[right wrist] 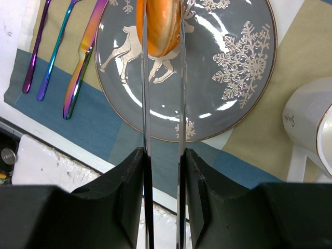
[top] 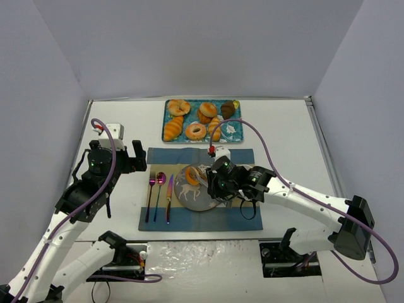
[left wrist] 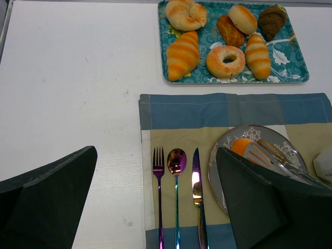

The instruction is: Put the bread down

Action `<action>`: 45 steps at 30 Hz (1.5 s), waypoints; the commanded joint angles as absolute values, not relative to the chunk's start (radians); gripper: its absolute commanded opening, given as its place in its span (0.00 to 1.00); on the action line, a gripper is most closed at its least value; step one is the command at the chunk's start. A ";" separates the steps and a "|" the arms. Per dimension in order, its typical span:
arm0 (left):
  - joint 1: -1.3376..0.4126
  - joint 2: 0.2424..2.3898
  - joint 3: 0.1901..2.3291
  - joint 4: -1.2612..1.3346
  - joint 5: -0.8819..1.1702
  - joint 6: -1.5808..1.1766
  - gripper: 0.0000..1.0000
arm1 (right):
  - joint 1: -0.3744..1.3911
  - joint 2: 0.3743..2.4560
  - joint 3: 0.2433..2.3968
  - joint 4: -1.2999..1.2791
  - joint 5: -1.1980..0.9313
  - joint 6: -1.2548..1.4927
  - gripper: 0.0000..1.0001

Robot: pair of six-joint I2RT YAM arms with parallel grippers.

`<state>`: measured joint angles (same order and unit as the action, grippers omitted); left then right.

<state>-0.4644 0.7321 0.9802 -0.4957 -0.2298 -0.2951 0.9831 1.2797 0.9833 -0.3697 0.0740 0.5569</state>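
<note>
The bread (right wrist: 158, 26), a small golden-orange bun, is pinched between the tips of metal tongs (right wrist: 146, 104) just above the left part of the grey reindeer plate (right wrist: 228, 78). My right gripper (right wrist: 164, 171) is shut on the tongs' two arms. From above, the bread (top: 192, 175) hangs over the plate (top: 196, 201), with the right gripper (top: 218, 183) to its right. In the left wrist view the bread (left wrist: 239, 146) shows orange inside the tongs (left wrist: 270, 154). My left gripper (left wrist: 156, 150) is open and holds nothing, off to the left of the placemat (top: 136, 161).
A teal tray (top: 235, 132) of pastries and a doughnut stands at the back. A fork (left wrist: 158, 171), spoon (left wrist: 176, 166) and knife (left wrist: 196, 181) lie on the blue and beige placemat (left wrist: 176, 111), left of the plate. A white mug (right wrist: 311, 124) stands right of the plate.
</note>
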 commanded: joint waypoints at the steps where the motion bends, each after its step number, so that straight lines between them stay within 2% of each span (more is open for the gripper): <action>1: -0.469 0.740 1.014 -0.449 -0.244 -0.285 0.97 | 1.004 1.291 0.985 -0.318 0.144 0.577 0.22; 5: -0.469 0.741 1.014 -0.451 -0.244 -0.284 0.97 | 1.014 1.298 0.983 -0.317 0.152 0.580 0.32; 13: -0.469 0.741 1.014 -0.450 -0.245 -0.284 0.97 | 1.021 1.305 0.988 -0.318 0.150 0.574 0.43; 27: -0.469 0.742 1.014 -0.451 -0.245 -0.284 0.97 | 1.023 1.276 1.015 -0.329 0.174 0.577 0.45; 45: -0.469 0.743 1.014 -0.451 -0.252 -0.284 0.97 | 0.990 1.204 1.206 -0.422 0.332 0.544 0.47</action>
<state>-0.4644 0.7387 0.9802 -0.4961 -0.2354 -0.2947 1.0112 1.2531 1.1234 -0.4283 0.2259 0.5559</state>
